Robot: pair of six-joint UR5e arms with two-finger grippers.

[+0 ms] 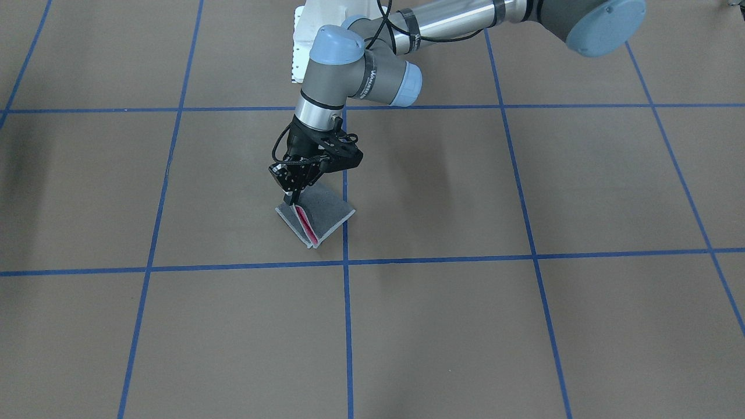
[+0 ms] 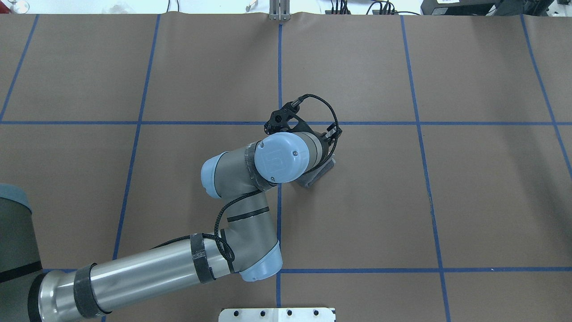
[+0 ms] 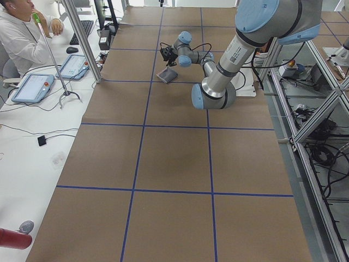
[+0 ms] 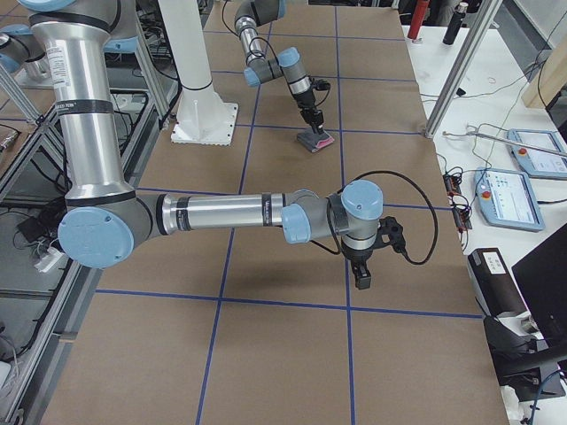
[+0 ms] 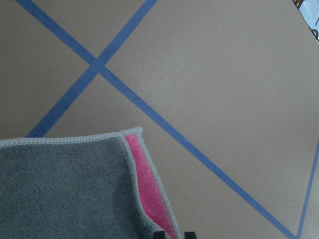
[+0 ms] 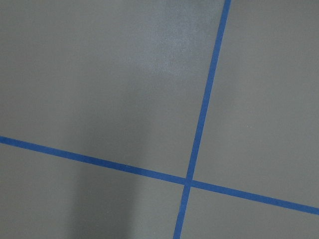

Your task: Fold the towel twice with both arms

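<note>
The towel lies folded near the table's middle, dark grey outside, with a strip of bright pink showing in the open fold. My left gripper comes down on its corner, opening at the towel's lifted top-layer edge. In the left wrist view the towel fills the lower left, and the pink edge runs to the gripper at the bottom. In the overhead view my left wrist hides all but a grey corner of the towel. My right gripper hangs over bare table far from the towel; I cannot tell its state.
Brown table paper carries a grid of blue tape lines. The white pedestal base stands at the robot's side of the table. An operator sits at a side bench with tablets. More pendants lie beside the other end.
</note>
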